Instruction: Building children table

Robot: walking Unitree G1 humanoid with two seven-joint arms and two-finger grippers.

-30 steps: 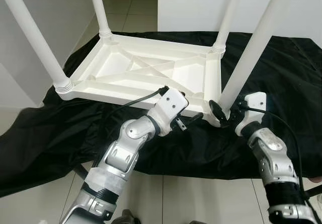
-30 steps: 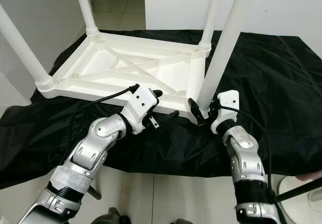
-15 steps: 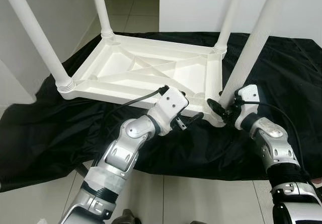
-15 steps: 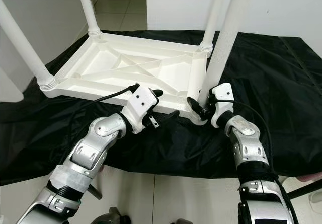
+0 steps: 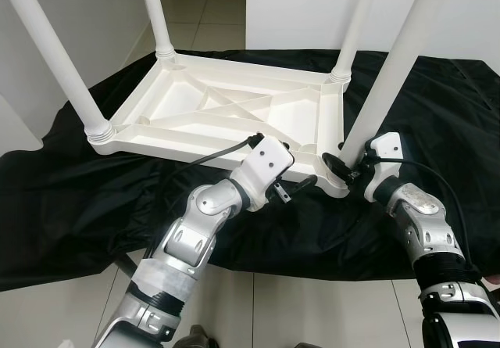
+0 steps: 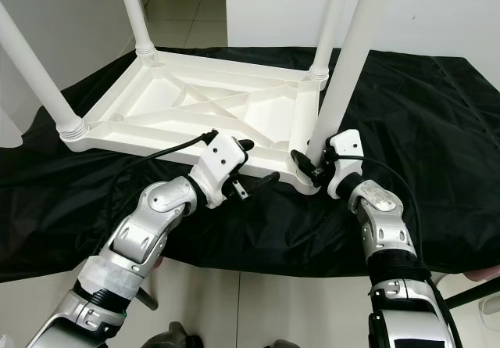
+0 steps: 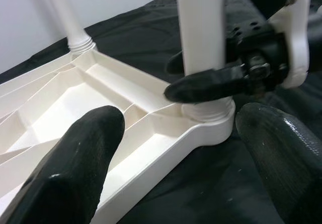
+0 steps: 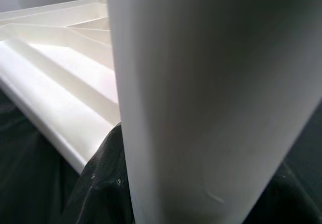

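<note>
The upturned white table (image 5: pixel 226 109) lies on a black cloth (image 5: pixel 70 199), four legs up. At its near edge the left hand (image 5: pixel 295 185) hovers with fingers spread. At its near right corner, the right hand (image 5: pixel 342 171) pinches the leg (image 5: pixel 383 90) just above its socket; light, stiff, smooth plastic, best gripped low.

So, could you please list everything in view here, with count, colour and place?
Table top: one, white, upside down on the black cloth, ribbed underside up.
Table legs: four, white, standing up from its corners.
Black cloth: one, spread over a raised work table.
Wall: white, behind.
Left gripper: open, at the table top's near edge.
Right gripper: black fingers around the base of the near right leg.
</note>
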